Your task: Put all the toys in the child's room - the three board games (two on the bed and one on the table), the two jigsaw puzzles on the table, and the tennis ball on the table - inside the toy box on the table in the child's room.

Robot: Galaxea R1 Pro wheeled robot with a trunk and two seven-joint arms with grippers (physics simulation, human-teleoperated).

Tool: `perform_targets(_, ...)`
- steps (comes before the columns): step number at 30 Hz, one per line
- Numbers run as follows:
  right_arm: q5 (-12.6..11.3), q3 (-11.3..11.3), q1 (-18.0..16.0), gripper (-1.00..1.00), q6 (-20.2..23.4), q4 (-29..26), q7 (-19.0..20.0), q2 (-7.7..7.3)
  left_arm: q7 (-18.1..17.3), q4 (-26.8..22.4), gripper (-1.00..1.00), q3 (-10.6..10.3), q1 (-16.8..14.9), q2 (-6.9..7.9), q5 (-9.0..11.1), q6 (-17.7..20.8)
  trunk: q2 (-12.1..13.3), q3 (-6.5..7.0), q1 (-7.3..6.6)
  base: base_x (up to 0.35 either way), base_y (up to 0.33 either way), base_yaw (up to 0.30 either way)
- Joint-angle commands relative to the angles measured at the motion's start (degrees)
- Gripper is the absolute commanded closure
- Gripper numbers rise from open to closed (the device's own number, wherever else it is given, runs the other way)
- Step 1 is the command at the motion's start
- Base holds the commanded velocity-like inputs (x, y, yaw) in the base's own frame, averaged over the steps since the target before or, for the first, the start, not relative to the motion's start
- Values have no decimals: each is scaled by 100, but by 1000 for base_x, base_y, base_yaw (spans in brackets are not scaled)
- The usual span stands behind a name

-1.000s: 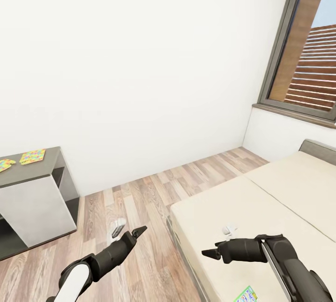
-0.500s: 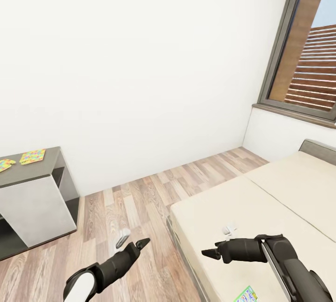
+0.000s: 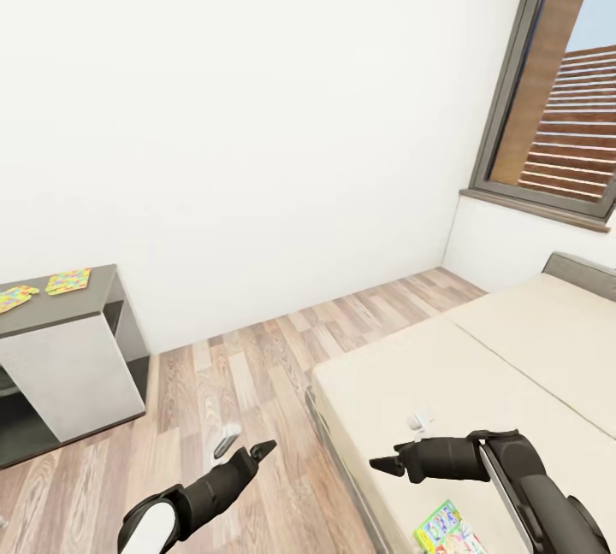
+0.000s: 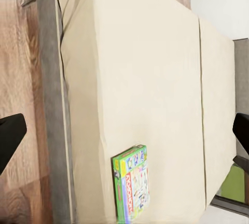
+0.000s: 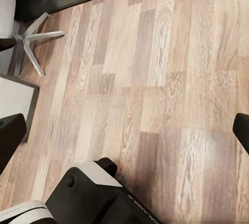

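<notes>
Lying flat near the foot edge of the bed (image 3: 479, 366), a green-edged board game (image 3: 447, 530) sits just beside the right pincer (image 3: 382, 464), whose fingers are spread and empty. Over the wood floor (image 3: 257, 366), the left pincer (image 3: 252, 453) is likewise spread, gripping nothing. Two jigsaw puzzles (image 3: 68, 281) rest on the dark grey tabletop (image 3: 94, 302) far left.

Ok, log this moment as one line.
site: beside beige bed | left gripper: open, empty | right gripper: open, empty | green-edged board game box: on mattress
</notes>
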Motion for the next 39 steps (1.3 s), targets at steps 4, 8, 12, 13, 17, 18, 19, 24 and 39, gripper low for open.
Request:
perform_targets(4,60,-1,-5,-100,16,-7,49,-2,55,-5,-100,-12,-3,4,54,3,-5,-7,-3,-284,0,0)
perform_targets(8,60,-3,-5,-100,-3,-7,49,0,56,-2,-100,-13,-3,3,52,3,-5,-7,-3,-302,0,0)
perform_targets(12,60,-6,-5,-100,-50,-9,47,-2,57,5,-100,-14,-10,3,49,3,-5,-7,-3,-307,0,0)
perform_targets(13,60,-7,-5,-100,-65,-10,46,-3,57,7,-100,-14,-12,3,47,2,-5,-7,-3,-257,0,0)
perform_targets(17,60,-11,-5,-100,-91,-15,44,-9,57,10,-100,-14,-15,3,44,2,-5,-7,-3,-208,0,0)
perform_targets(18,58,-13,-5,-100,-101,-17,44,-12,57,13,-100,-14,-16,3,43,2,-5,-7,-3,-131,0,0)
perform_targets(19,58,-13,-5,-100,-101,-17,44,-12,57,13,-100,-14,-16,3,43,2,-5,-7,-3,-131,0,0)
perform_targets(24,54,-16,-5,-100,-125,-22,42,-20,57,35,-100,-10,-20,-2,41,2,-5,-7,-3,-79,0,0)
perform_targets(39,58,-22,1,-100,-138,-248,23,-38,57,74,-100,10,-31,-7,65,-5,-5,-7,-3,-19,0,-6)
